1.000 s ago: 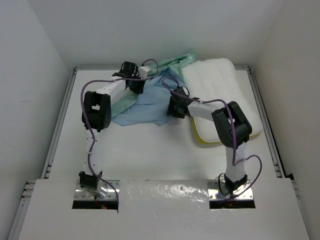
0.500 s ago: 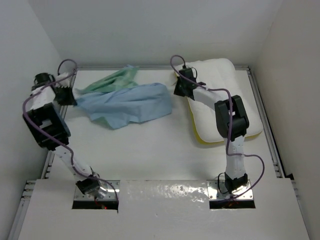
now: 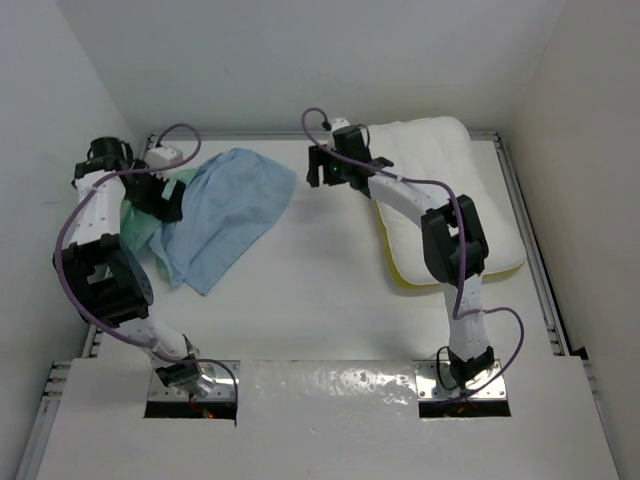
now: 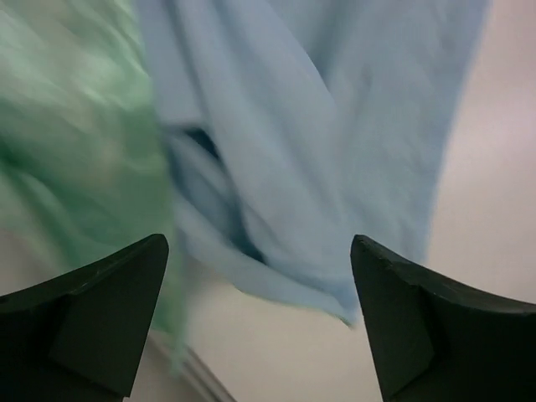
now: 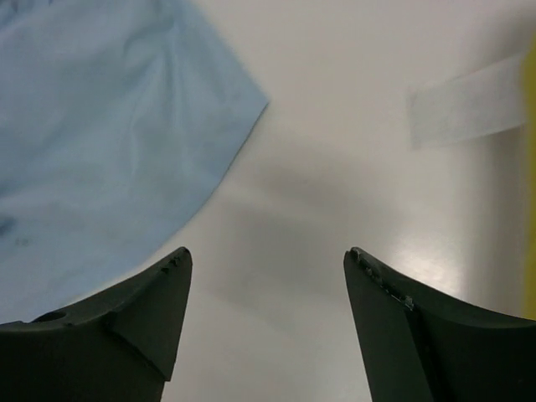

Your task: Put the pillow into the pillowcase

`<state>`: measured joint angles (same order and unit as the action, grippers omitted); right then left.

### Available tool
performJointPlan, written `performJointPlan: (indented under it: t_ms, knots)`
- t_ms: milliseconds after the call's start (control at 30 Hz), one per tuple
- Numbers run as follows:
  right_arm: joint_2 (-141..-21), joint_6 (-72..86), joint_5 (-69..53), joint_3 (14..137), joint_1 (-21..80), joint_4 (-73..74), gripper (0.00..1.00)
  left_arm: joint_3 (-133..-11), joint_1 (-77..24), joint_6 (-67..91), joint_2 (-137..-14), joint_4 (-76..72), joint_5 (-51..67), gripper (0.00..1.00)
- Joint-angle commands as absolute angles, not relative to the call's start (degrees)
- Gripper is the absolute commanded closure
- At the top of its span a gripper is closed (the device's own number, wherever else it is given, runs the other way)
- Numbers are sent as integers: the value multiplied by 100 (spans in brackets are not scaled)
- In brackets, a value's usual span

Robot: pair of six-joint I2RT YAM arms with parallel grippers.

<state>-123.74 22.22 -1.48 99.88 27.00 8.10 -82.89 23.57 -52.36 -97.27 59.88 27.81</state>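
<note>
The pillowcase (image 3: 228, 205) lies crumpled at the back left of the table, light blue face up, with a green patterned part (image 3: 138, 228) along its left side. My left gripper (image 3: 166, 203) hovers over its left part, open and holding nothing. In the left wrist view the blue cloth (image 4: 318, 126) and green cloth (image 4: 75, 142) lie beyond the open left gripper (image 4: 260, 241). The white pillow (image 3: 450, 175) rests at the back right, yellow edge (image 3: 400, 278) toward the front. My right gripper (image 3: 314, 170) is open over bare table between pillow and pillowcase (image 5: 100, 142); the right gripper (image 5: 269, 251) holds nothing.
White walls close in the table on three sides, with metal rails (image 3: 525, 220) along its left and right edges. A pale fabric tag sticks out from the pillow's yellow edge (image 5: 530, 167).
Both grippers have opened. The left one let go of the pillowcase, which now lies bunched further left. The right one left the pillow's corner and moved left over the table.
</note>
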Motion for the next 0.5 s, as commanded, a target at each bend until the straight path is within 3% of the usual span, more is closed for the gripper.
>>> performJointPlan:
  t_ms: [0, 133, 267, 467]
  knots:
    - [-12137, 2187, -114, 9607, 3260, 730, 27, -8622, 1341, -4369, -9509, 4356, 2279, 12]
    - [-12524, 3434, -571, 9737, 3331, 370, 25, -8999, 695, -3702, -10308, 4034, 1312, 20]
    - [-12928, 4190, -343, 10011, 3401, 422, 22, -9719, 712, -3034, -11292, 4271, 389, 22]
    - [-13262, 4771, -158, 10063, 3410, 343, 21, -9923, 694, -2664, -11671, 3938, -106, 35]
